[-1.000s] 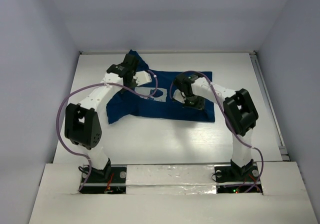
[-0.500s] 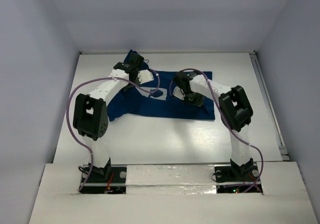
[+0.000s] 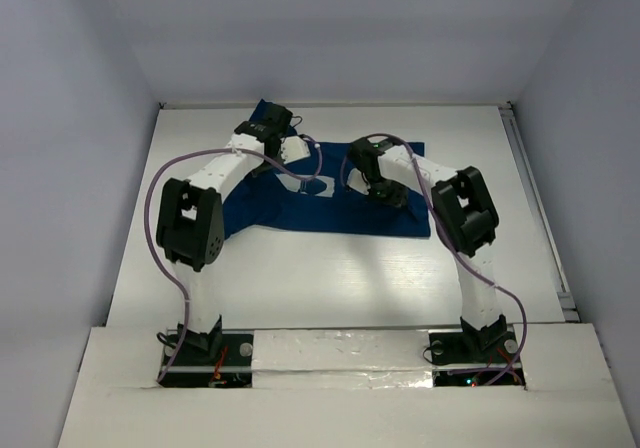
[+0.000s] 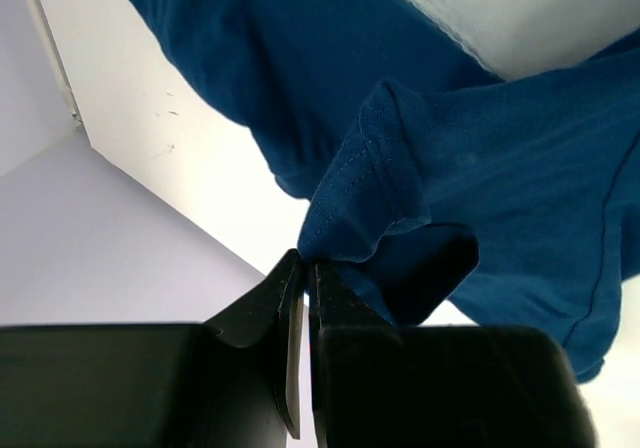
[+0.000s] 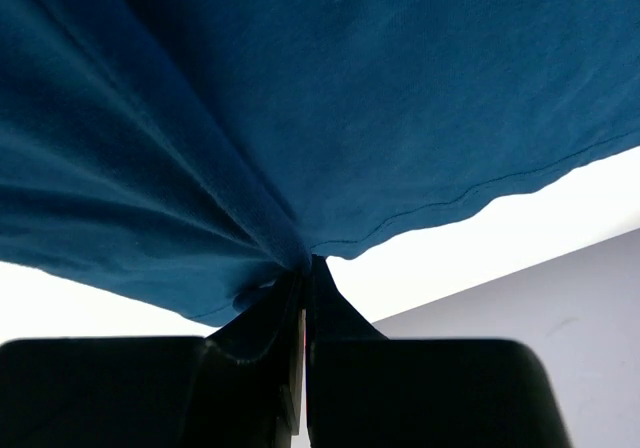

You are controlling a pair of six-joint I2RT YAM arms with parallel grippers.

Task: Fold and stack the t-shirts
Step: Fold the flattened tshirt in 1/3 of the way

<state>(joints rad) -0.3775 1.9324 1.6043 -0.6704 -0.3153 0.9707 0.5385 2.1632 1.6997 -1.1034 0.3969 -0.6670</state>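
The dark navy t-shirt [image 3: 330,213] lies spread on the white table, its white chest print [image 3: 312,185] showing between the arms. My left gripper [image 3: 268,128] is shut on a hemmed corner of the shirt [image 4: 350,203] at its far left and holds it lifted. My right gripper [image 3: 372,173] is shut on a bunched fold of the shirt [image 5: 250,208] near its right end; fabric pulls into creases toward the jaws [image 5: 303,268].
The white table [image 3: 330,278] is boxed in by grey walls at the left, back and right. A rail [image 3: 535,198] runs along the table's right edge. Purple cables loop off both arms.
Both grippers have moved toward the back of the table with cloth in them. The shirt's near edge has drawn back and its left part bunches more.
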